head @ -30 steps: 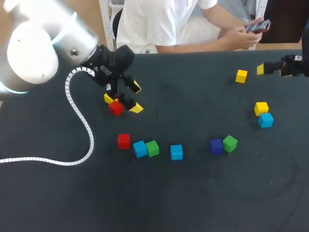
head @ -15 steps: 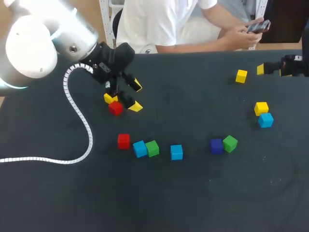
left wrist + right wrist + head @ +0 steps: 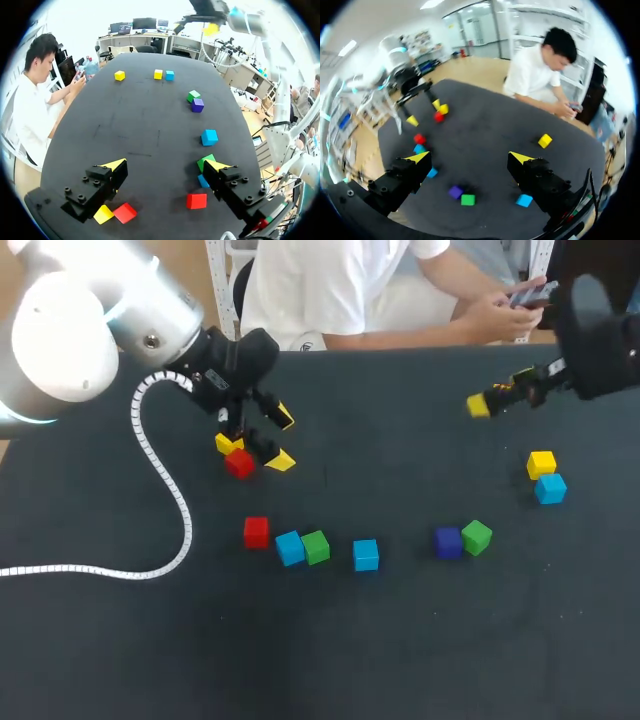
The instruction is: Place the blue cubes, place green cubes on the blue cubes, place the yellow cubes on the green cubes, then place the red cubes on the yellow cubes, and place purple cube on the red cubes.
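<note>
- If I lower the left pincer (image 3: 282, 440) as it hangs, spread wide and empty, one finger could strike the touching red cube (image 3: 239, 464) and yellow cube (image 3: 227, 444) and scatter them.
- Both cubes: far left of bench (image 3: 400, 640), under one finger, not between the two.
- Likewise wide open and empty: right pincer (image 3: 469, 157).

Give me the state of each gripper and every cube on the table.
Left gripper: open, empty.
Right gripper: open, empty.
Left yellow cube: unstacked.
Far red cube: unstacked.
Near red cube: unstacked.
Left blue cube: unstacked.
Left green cube: unstacked.
Middle blue cube: unstacked.
Purple cube: unstacked.
Right green cube: unstacked.
Right yellow cube: unstacked.
Right blue cube: unstacked.
Far yellow cube: unstacked.
</note>
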`<state>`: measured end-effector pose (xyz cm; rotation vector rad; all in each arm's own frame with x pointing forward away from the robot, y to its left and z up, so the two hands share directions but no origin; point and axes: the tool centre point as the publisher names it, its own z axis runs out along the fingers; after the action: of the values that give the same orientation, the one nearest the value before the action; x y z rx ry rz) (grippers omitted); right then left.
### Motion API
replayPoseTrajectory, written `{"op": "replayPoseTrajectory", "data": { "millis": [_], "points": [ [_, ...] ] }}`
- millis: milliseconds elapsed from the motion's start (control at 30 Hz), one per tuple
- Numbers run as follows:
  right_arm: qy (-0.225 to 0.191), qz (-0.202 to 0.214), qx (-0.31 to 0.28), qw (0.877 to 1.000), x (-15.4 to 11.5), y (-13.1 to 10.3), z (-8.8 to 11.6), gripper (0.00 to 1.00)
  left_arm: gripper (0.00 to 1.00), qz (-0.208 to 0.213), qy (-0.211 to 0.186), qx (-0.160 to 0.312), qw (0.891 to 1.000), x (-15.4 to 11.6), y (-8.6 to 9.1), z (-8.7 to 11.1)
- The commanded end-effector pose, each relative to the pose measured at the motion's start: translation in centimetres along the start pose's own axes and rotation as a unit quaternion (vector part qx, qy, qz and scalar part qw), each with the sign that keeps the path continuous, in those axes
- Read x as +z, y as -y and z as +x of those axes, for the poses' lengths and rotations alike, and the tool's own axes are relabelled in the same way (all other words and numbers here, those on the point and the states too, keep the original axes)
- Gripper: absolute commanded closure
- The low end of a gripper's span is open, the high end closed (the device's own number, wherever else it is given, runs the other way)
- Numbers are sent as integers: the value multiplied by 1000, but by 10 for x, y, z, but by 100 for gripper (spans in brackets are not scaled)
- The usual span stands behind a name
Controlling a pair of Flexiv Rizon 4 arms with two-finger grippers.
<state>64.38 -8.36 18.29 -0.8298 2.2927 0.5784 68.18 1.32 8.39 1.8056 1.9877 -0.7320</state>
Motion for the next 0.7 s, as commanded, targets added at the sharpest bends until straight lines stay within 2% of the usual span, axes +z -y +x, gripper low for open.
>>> {"op": "replayPoseTrajectory", "data": {
  "millis": [33, 233, 467, 533, 700],
  "points": [
    [-88, -77, -186, 976, -9, -24, 12, 0, 0, 2, 0, 1, 1000, 0, -2, 0],
    [-124, -114, -242, 956, 2, -50, 31, 0, 0, 2, 0, 1, 1000, 0, -2, 0],
    [-152, -165, -273, 936, 16, -73, 50, 0, 0, 2, 0, 1, 1000, 0, -2, 0],
    [-157, -180, -252, 938, 18, -75, 51, 0, 0, 2, 0, 1, 1000, 0, -2, 0],
    [-157, -180, -252, 938, 18, -75, 51, 0, 0, 2, 0, 1, 1000, 0, -2, 0]
  ]
}}
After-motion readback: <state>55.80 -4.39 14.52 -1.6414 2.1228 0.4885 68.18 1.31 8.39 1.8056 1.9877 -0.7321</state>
